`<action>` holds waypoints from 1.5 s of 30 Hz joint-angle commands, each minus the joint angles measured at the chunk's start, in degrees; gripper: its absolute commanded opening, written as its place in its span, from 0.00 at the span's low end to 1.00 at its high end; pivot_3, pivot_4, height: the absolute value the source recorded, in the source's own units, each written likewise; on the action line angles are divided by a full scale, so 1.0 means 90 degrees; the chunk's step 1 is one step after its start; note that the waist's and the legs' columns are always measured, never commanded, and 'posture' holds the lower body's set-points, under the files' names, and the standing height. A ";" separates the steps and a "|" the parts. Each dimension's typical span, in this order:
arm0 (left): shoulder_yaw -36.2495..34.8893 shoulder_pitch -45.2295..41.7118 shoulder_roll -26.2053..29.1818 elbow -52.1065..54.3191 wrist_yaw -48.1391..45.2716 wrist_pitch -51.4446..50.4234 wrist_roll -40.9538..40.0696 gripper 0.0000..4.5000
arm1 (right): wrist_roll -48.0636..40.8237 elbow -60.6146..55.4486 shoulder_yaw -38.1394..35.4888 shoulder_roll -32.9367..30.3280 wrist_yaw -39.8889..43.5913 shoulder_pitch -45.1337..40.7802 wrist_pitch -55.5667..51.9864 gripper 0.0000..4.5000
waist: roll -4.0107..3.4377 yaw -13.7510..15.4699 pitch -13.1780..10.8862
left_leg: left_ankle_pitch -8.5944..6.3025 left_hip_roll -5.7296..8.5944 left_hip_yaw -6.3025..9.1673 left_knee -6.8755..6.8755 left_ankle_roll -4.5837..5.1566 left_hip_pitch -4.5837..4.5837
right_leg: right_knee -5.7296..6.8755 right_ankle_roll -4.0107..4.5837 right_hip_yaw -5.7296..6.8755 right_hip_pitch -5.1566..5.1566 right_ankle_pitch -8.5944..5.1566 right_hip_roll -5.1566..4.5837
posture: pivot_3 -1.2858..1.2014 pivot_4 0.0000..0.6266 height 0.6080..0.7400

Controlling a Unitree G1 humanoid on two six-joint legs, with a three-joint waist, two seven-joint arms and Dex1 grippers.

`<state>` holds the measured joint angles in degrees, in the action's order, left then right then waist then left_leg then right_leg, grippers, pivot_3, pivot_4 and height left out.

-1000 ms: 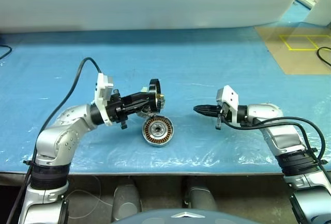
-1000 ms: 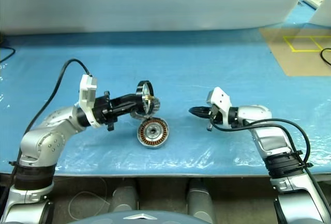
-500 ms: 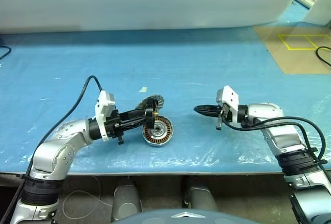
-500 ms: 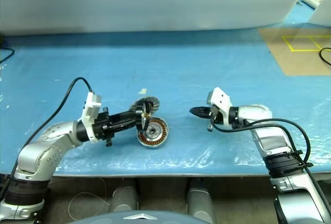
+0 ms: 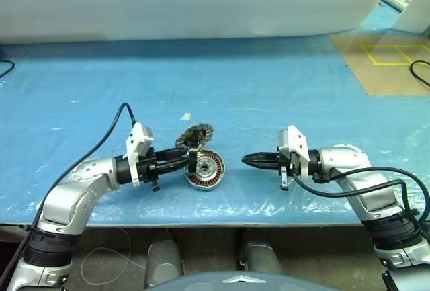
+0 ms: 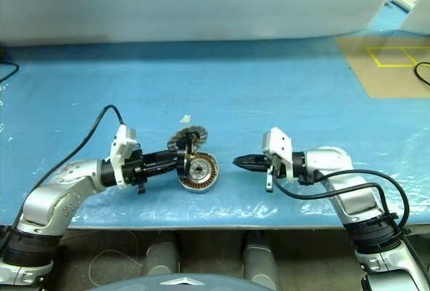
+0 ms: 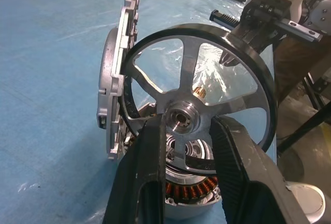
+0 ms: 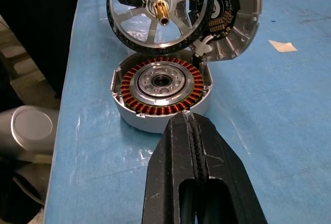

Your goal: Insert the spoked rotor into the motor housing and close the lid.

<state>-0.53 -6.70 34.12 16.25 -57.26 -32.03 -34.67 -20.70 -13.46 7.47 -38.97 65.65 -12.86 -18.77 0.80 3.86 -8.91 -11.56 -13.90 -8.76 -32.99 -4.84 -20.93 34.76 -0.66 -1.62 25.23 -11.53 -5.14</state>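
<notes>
from the head views, the round metal motor housing with copper windings (image 5: pixel 205 169) lies on the blue-covered desk (image 5: pixel 269 89) between the arms. left wrist view: the left gripper (image 7: pixel 189 131) pinches the dark spoked rotor wheel (image 7: pixel 199 92) upright above it. right wrist view: the right gripper (image 8: pixel 192 131), jaws shut and empty, points at the housing beside the round silver lid (image 8: pixel 235 22).

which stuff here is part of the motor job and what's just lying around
Job:
- spoked rotor, held in the left gripper
- motor housing, open on the table
- lid, tilted up behind the housing
- right gripper, shut, empty

Lying about:
- scrap of tape
- yellow table marking
</notes>
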 commanded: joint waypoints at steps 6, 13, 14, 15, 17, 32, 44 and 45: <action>0.0267 -0.0105 0.0310 0.0139 -0.0096 -0.0228 0.0105 0.24 | -0.0024 -0.0169 -0.0019 0.0040 -0.0048 -0.0061 0.0135 0.00 | -0.0001 0.0000 0.0001 | 0.0001 0.0000 0.0000 0.0000 -0.0002 0.0000 | -0.0001 0.0000 0.0000 0.0000 0.0000 0.0001 | 0.52 0.24 1.00; 0.0216 -0.0187 0.0300 0.0019 -0.0023 -0.0183 0.0172 0.24 | 0.0026 -0.0123 0.0003 0.0042 -0.0079 -0.0096 0.0140 0.00 | -0.0003 0.0000 0.0002 | 0.0001 0.0001 0.0000 0.0000 -0.0002 0.0006 | 0.0001 0.0000 0.0000 -0.0005 0.0000 0.0000 | 0.52 0.24 1.00; 0.0196 -0.0195 0.0303 0.0029 -0.0011 -0.0198 0.0164 0.24 | 0.0036 -0.0115 0.0007 0.0041 -0.0083 -0.0097 0.0143 0.00 | -0.0003 -0.0001 0.0002 | 0.0001 0.0001 0.0000 0.0000 -0.0002 0.0006 | 0.0001 0.0000 -0.0001 -0.0005 0.0000 0.0000 | 0.52 0.24 1.00; 0.0172 -0.0208 0.0332 0.0096 0.0015 -0.0255 0.0141 0.24 | 0.0050 -0.0100 0.0013 0.0041 -0.0085 -0.0100 0.0148 0.00 | -0.0003 -0.0002 0.0002 | 0.0003 0.0001 0.0000 0.0000 -0.0006 0.0006 | 0.0001 0.0000 -0.0001 -0.0005 0.0000 0.0000 | 0.52 0.24 1.00; 0.0118 -0.0238 0.0366 0.0219 0.0092 -0.0389 0.0067 0.24 | 0.0068 -0.0081 0.0023 0.0043 -0.0087 -0.0104 0.0157 0.00 | -0.0003 -0.0002 0.0002 | 0.0004 0.0001 0.0000 0.0000 -0.0007 0.0006 | 0.0001 0.0000 0.0000 -0.0005 0.0000 0.0000 | 0.52 0.24 1.00; 0.0046 -0.0120 0.0644 0.0727 0.0527 -0.0970 -0.0044 0.24 | 0.0155 0.0079 0.0089 0.0098 -0.0079 -0.0201 0.0237 0.00 | -0.0003 -0.0005 0.0002 | 0.0004 0.0001 0.0000 0.0000 -0.0008 0.0005 | 0.0002 0.0000 0.0000 -0.0005 0.0000 0.0000 | 0.52 0.24 1.00; 0.0299 -0.0294 0.0719 0.0602 0.0473 -0.0876 0.0211 0.24 | 0.0201 0.0059 0.0103 0.0114 -0.0141 -0.0129 0.0279 0.00 | -0.0004 0.0000 0.0003 | 0.0005 0.0001 0.0000 -0.0001 -0.0008 0.0007 | 0.0003 0.0000 0.0000 -0.0007 0.0000 0.0000 | 0.52 0.24 1.00; 0.0301 -0.0335 0.0712 0.0600 0.0477 -0.0900 0.0201 0.24 | 0.0202 0.0061 0.0104 0.0113 -0.0144 -0.0127 0.0285 0.00 | -0.0004 0.0000 0.0003 | 0.0005 0.0001 0.0000 -0.0002 -0.0009 0.0008 | 0.0003 0.0000 0.0000 -0.0008 0.0000 0.0000 | 0.52 0.24 1.00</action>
<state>1.90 -9.14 40.00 21.18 -52.89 -40.44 -33.31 -18.86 -12.04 8.59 -38.08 64.51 -14.11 -17.19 0.76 3.86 -8.88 -11.51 -13.89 -8.75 -33.01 -4.92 -20.86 34.79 -0.66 -1.62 25.16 -11.53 -5.14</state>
